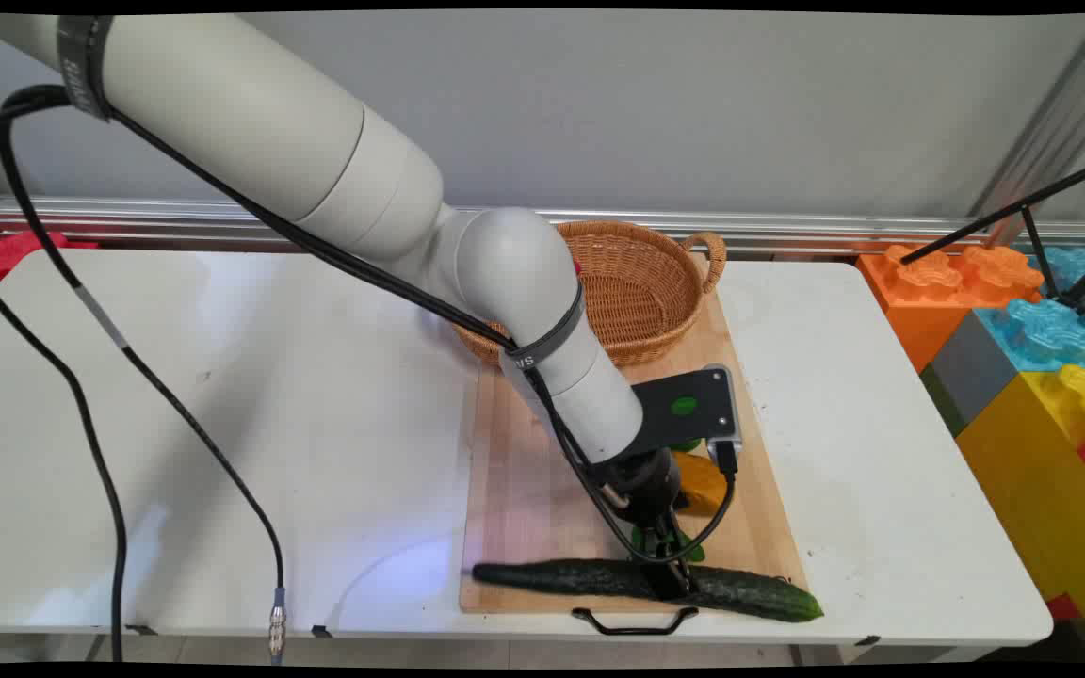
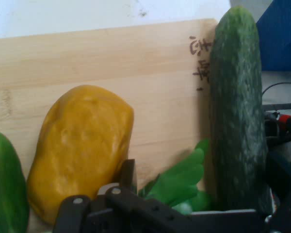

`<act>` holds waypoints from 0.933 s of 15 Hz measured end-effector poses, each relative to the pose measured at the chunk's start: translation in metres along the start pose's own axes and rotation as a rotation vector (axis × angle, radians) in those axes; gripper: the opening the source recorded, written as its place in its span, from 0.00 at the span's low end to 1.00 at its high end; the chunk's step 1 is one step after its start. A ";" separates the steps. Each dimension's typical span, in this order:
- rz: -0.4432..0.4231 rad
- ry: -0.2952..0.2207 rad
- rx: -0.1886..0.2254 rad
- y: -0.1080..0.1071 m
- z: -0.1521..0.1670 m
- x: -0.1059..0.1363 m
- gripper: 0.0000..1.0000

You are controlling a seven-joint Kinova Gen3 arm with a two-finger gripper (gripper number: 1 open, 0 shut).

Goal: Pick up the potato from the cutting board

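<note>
End effector (image 1: 670, 574) down on the cucumber (image 1: 646, 582) at the board's six o'clock edge.

Risk call: the cucumber lies along the cutting board (image 1: 524, 471) lip, its tip overhanging toward the desk (image 1: 222, 395) rim, so an off-centre pinch could roll or tip it off. The fingers look to straddle it, wide open, not pinching it yet. Yellow fruit (image 2: 80, 150) and green leaf (image 2: 182, 179) sit just beside; basket (image 1: 637, 282) at twelve.
</note>
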 end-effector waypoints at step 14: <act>0.083 0.012 0.062 -0.011 -0.022 -0.006 1.00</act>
